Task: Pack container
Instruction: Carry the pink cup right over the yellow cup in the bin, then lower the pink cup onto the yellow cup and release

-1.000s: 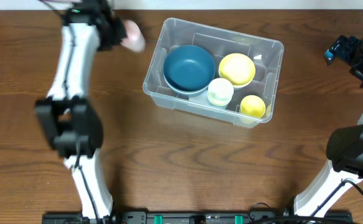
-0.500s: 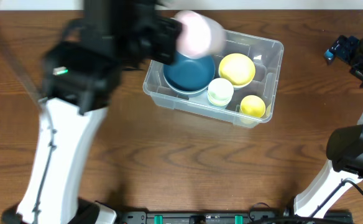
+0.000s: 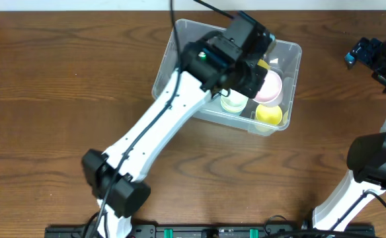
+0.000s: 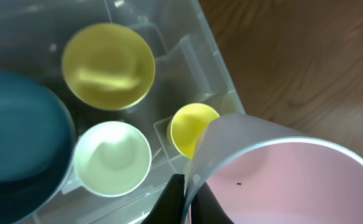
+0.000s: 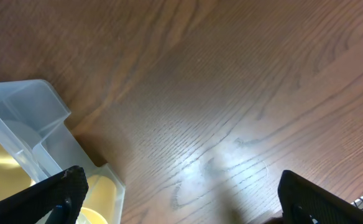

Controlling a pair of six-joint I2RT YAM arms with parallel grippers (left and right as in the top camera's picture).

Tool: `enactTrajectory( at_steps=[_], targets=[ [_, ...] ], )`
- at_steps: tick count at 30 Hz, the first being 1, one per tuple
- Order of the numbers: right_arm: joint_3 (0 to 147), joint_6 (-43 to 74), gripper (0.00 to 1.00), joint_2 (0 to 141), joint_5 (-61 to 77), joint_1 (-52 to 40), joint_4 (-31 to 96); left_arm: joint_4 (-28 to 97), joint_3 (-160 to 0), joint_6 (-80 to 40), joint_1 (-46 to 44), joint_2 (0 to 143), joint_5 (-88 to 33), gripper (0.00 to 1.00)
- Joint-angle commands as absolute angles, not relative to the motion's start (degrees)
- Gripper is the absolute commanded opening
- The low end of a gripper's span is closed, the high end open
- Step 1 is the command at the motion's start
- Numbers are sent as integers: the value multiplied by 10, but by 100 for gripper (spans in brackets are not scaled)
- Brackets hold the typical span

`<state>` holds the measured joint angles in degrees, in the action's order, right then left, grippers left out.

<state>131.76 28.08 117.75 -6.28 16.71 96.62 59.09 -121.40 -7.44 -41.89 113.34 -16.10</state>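
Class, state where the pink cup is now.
Overhead, the pink cup hangs in the left gripper over the container's right end, between yellow bowl and small yellow cup.

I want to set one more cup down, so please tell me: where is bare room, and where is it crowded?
Bare table lies left of the container, and in front of it, right of the left arm. Inside it is crowded: blue bowl, yellow bowl, pale cup, small yellow cup, with the left gripper holding a pink cup above them.

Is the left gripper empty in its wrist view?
No, the left gripper pinches the rim of a pink cup above the container.
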Motion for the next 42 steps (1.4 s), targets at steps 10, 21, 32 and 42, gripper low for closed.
enactTrajectory(
  at_steps=[10, 21, 32, 42],
  targets=[
    [1317, 287, 99, 1181, -71, 169, 967, 575, -1216, -69, -436, 1200, -153, 6],
    [1317, 287, 99, 1181, -71, 169, 967, 546, -1214, -74, -438, 1228, -132, 5],
    [1317, 287, 99, 1181, -71, 169, 967, 548, -1212, -73, -439, 1244, -132, 6],
    [1317, 287, 99, 1181, -71, 169, 967, 554, -1198, -73, -446, 1244, -132, 6]
  ],
)
